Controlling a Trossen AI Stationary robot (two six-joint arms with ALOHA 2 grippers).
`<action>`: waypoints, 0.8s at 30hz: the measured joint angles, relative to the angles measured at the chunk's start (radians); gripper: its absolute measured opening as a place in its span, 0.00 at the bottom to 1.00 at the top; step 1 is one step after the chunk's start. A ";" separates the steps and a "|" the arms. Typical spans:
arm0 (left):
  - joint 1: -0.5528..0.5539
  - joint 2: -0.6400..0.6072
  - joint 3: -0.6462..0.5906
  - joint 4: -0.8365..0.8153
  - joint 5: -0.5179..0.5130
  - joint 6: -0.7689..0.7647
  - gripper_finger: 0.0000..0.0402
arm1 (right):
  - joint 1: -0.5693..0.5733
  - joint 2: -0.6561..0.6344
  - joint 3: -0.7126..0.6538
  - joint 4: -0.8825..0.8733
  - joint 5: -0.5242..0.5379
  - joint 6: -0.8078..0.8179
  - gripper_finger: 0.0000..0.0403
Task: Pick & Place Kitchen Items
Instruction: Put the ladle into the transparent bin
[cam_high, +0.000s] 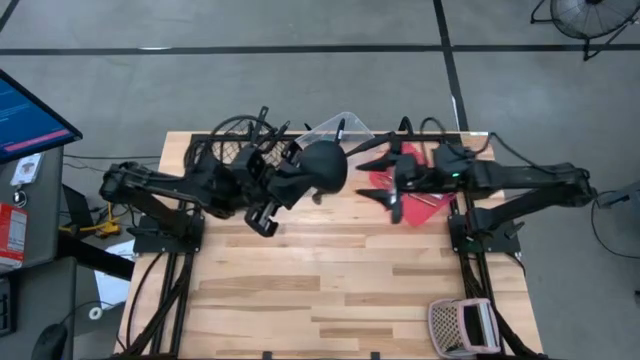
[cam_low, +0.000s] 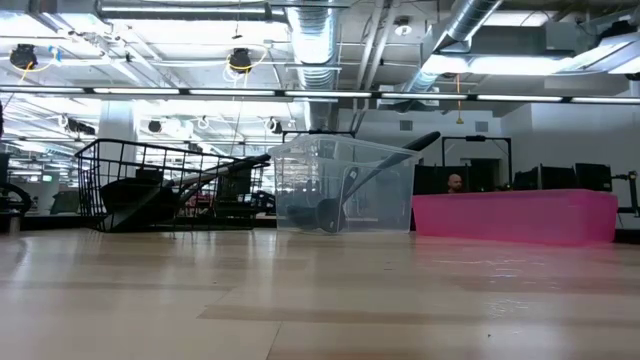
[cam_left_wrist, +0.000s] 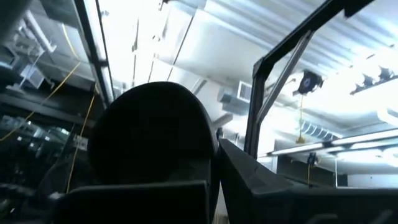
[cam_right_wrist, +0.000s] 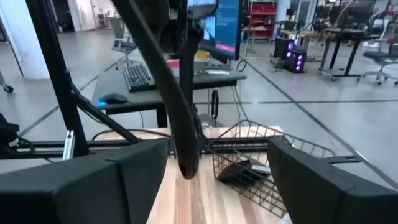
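A black ladle hangs in the air over the table's far middle, its round bowl (cam_high: 322, 165) uppermost. My left gripper (cam_high: 298, 180) is shut on it, and the bowl (cam_left_wrist: 155, 137) fills the left wrist view just ahead of the fingers. The ladle's long handle (cam_right_wrist: 177, 106) slants down in front of my right gripper (cam_right_wrist: 217, 168). My right gripper (cam_high: 392, 190) stands open over the red tray (cam_high: 428, 205), facing the ladle and apart from it. More black utensils lie in the wire basket (cam_low: 150, 195) and the clear tub (cam_low: 330, 210). My left gripper holds the ladle close behind its bowl (cam_left_wrist: 186, 180), with the fingers slanting upward toward the table's right. The bowl and the fingers hide the exact place of contact. The ladle is lifted clear of the table, bowl up and handle hanging below.
The black wire basket (cam_high: 225, 150) stands at the far left and the clear tub (cam_high: 335, 128) at the far middle. A pinkish-white perforated box (cam_high: 460, 325) sits at the near right corner. Bare wood (cam_high: 320, 280) spreads across the table's near half.
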 joint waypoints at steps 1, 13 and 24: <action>-0.003 0.000 0.000 0.015 0.000 0.002 0.00 | -0.001 0.024 0.000 0.018 -0.005 0.000 0.68; -0.006 0.007 0.000 0.053 -0.001 0.025 0.00 | 0.034 0.230 0.006 0.216 -0.108 -0.045 0.86; -0.006 0.007 0.000 0.063 -0.001 0.034 0.00 | 0.028 0.360 0.087 0.261 -0.074 -0.045 0.83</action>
